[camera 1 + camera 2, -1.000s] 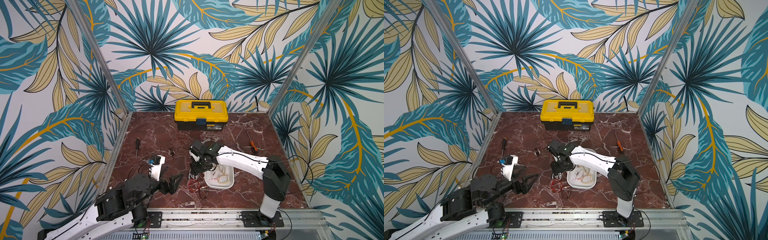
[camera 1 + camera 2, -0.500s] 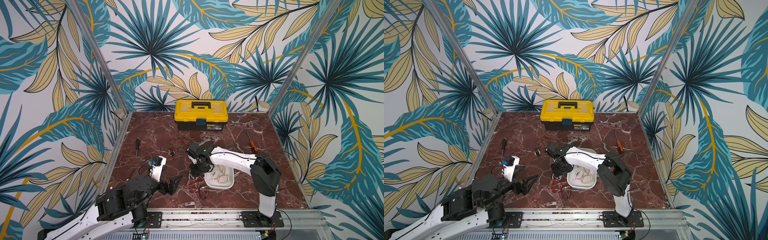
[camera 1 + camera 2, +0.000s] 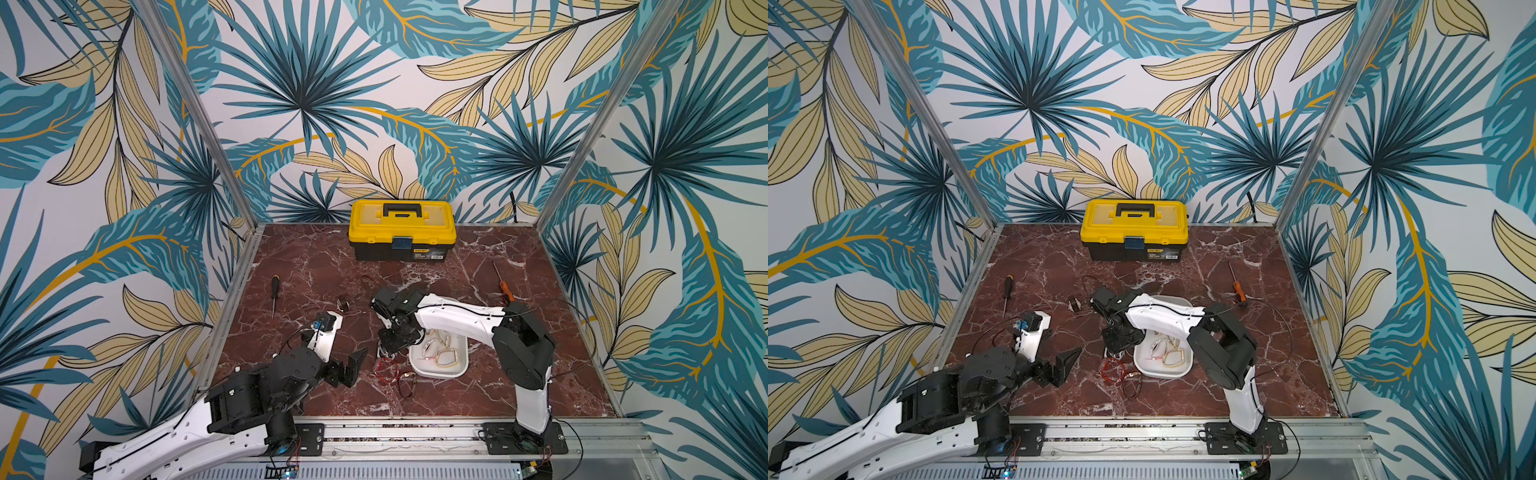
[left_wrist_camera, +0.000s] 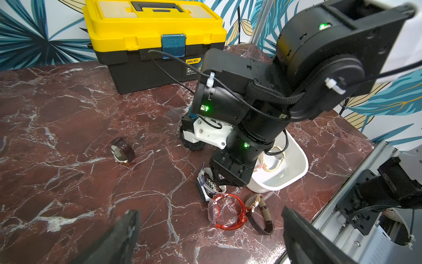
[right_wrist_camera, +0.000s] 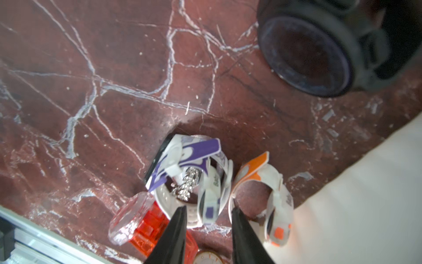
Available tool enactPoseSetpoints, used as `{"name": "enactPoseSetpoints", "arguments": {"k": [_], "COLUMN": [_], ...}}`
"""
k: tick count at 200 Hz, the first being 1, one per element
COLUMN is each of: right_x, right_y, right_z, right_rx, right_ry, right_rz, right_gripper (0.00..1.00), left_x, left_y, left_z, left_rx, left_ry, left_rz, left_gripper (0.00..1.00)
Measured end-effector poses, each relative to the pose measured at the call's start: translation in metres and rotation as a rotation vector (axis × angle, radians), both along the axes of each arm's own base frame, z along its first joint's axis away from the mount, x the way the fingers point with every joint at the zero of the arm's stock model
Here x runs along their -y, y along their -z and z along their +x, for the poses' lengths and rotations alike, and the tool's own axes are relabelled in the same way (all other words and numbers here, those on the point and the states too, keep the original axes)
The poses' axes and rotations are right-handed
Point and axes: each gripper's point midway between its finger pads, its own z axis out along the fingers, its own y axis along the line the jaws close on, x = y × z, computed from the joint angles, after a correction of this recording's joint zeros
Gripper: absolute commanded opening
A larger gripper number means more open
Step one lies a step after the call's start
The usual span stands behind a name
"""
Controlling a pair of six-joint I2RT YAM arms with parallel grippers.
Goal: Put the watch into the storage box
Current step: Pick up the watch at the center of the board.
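A white watch with purple patches (image 5: 212, 196) lies on the marble just beside the storage box (image 5: 354, 194), a white shallow tray (image 3: 440, 374). My right gripper (image 5: 206, 209) points down over this watch (image 4: 206, 185). Its jaws are narrowed around the strap, with a slim gap still showing on each side. A white and orange watch (image 5: 278, 182) sits between the purple one and the tray. My left gripper (image 4: 209, 219) hovers wide open near the front (image 3: 353, 365), holding nothing.
A clear red watch (image 4: 228, 210) and a brown-strapped watch (image 4: 260, 212) lie in front of the tray. Several gold-framed watches (image 3: 440, 349) rest inside it. A dark watch (image 3: 343, 305), black screwdriver (image 3: 274, 291), orange screwdriver (image 3: 503, 282) and yellow toolbox (image 3: 401, 230) stand farther back.
The right gripper's jaws have narrowed around the purple and white watch, and the right arm's elbow has folded closer in. The left arm has shifted slightly to the right.
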Motion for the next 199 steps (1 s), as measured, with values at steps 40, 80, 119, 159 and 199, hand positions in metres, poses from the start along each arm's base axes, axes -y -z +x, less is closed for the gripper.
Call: {"name": "enactPoseSetpoints", "arguments": {"k": [40,80,119,159,199], "right_x": [-0.003,-0.006,-0.009,-0.011,-0.006], "right_y": [0.004,0.003,0.0,-0.005,-0.029], "right_z": [0.005,0.009,0.013,0.015,0.014], "right_rx": [0.007,0.02,0.033,0.039,0.063], "right_ry": [0.001,-0.003,-0.003,-0.002,-0.001], "right_rz": [-0.009,-0.011,-0.007,-0.004,0.008], "right_gripper": [0.29,0.15,0.1,0.1,0.1], "left_x": [0.0,-0.001,-0.001,-0.003,-0.003], "left_y": [0.0,0.0,0.001,0.0,0.0], "left_z": [0.0,0.0,0.0,-0.001,-0.001], "left_rx": [0.0,0.0,-0.001,-0.001,0.0], "left_ry": [-0.001,-0.002,-0.002,-0.002,-0.002], "left_rz": [0.001,0.002,0.004,0.001,0.0], "left_gripper": [1.0,1.0,1.0,1.0,1.0]}}
